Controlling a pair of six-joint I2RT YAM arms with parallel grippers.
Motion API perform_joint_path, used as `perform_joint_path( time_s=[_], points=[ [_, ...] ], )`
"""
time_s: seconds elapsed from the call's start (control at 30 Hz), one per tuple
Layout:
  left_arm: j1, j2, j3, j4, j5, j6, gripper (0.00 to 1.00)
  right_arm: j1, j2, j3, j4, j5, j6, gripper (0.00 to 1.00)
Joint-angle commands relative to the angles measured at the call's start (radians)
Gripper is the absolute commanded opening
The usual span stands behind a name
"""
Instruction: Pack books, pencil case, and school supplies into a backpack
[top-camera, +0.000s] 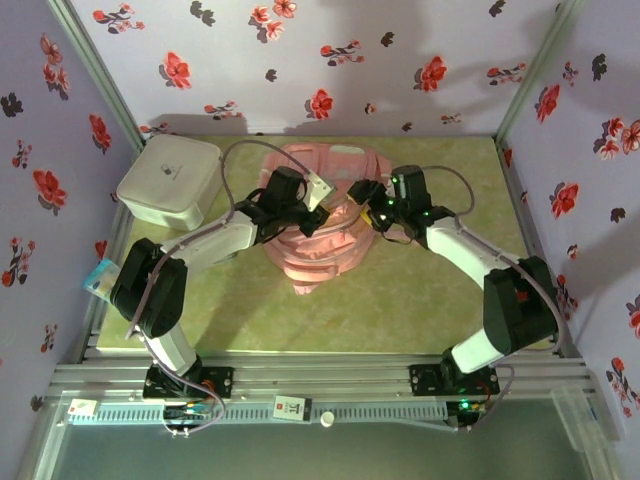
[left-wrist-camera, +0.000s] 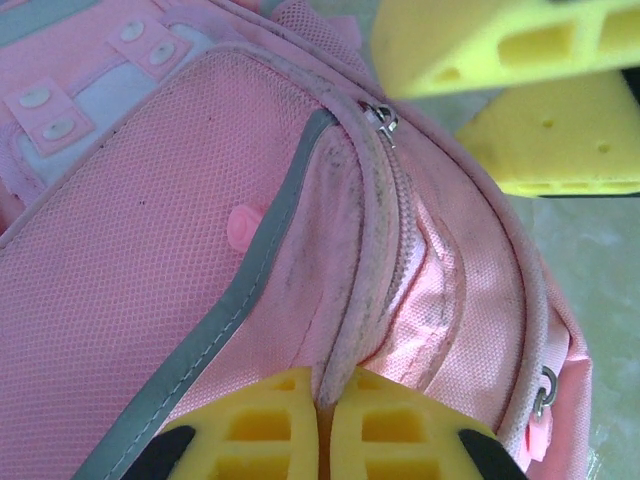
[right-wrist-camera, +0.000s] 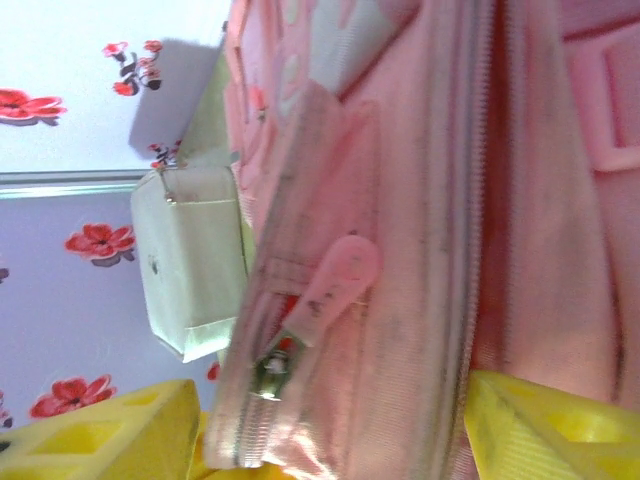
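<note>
From the near edge of the worktop, both arms reached in toward the backpack, which lay in the middle of the surface with its pale-pink front turned up. The left gripper was clenched on a raised fold of fabric beside the zip, pinning that edge. From this pinch the zip ran lengthwise away to its metal slider, close by the right gripper. That gripper stood released, with its yellow fingers set either side of the zip band. The pink pull tab lay between them and nothing was clamped. The right arm was therefore the nearer to the pull. The likely move was a tug along the zip's length, away from the left-hand hold. Farther back, at the far-left corner, sat a white box.
</note>
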Motion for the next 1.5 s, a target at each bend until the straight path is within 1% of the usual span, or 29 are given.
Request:
perform_joint_path(
  time_s=[0.0,0.27,0.43,0.5,0.53,0.6,0.7,0.77,0.83,0.9,0.97,1.1,1.2,1.3,1.4,1.47],
  points=[
    [-0.014,-0.03,0.028,0.034,0.062,0.023,0.0,-0.006,0.015,0.031,0.059,-0.034,0.039,0.68],
    [-0.035,-0.003,0.064,-0.027,0.068,0.068,0.0,0.0,0.066,0.049,0.094,-0.075,0.089,0.66],
    [-0.038,-0.006,0.068,-0.036,0.068,0.069,0.08,0.01,0.114,0.078,0.098,-0.101,0.114,0.62],
    [-0.038,-0.014,0.063,-0.035,0.066,0.059,0.11,0.014,0.127,0.086,0.098,-0.107,0.114,0.58],
    [-0.038,-0.022,0.057,-0.037,0.06,0.048,0.16,0.015,0.131,0.086,0.099,-0.11,0.117,0.55],
    [-0.038,-0.042,0.047,-0.046,0.03,0.013,0.3,0.018,0.135,0.088,0.107,-0.114,0.115,0.47],
    [-0.038,-0.095,0.021,-0.07,-0.053,-0.108,0.51,0.02,0.139,0.091,0.124,-0.12,0.112,0.39],
    [-0.038,-0.144,-0.021,-0.051,-0.08,-0.219,0.59,0.023,0.14,0.096,0.13,-0.123,0.103,0.35],
    [-0.041,-0.191,-0.068,-0.022,-0.083,-0.332,0.64,0.026,0.142,0.102,0.134,-0.125,0.096,0.32],
    [-0.055,-0.224,-0.121,0.02,-0.085,-0.457,0.65,0.029,0.143,0.106,0.142,-0.125,0.093,0.31],
    [-0.079,-0.233,-0.151,0.031,-0.099,-0.542,0.65,0.029,0.144,0.108,0.15,-0.123,0.094,0.3],
    [-0.122,-0.198,-0.162,0.029,-0.119,-0.689,0.6,0.033,0.143,0.109,0.162,-0.126,0.094,0.28],
    [-0.156,-0.154,-0.15,0.05,-0.117,-0.736,0.55,0.037,0.142,0.106,0.164,-0.128,0.095,0.28],
    [-0.166,-0.113,-0.141,0.057,-0.149,-0.8,0.49,0.038,0.14,0.104,0.167,-0.126,0.096,0.28],
    [-0.168,-0.084,-0.141,0.068,-0.177,-0.846,0.46,0.038,0.137,0.102,0.168,-0.126,0.098,0.28],
    [-0.168,-0.074,-0.133,0.053,-0.187,-0.845,0.46,0.038,0.135,0.101,0.166,-0.125,0.098,0.28]
  ],
)
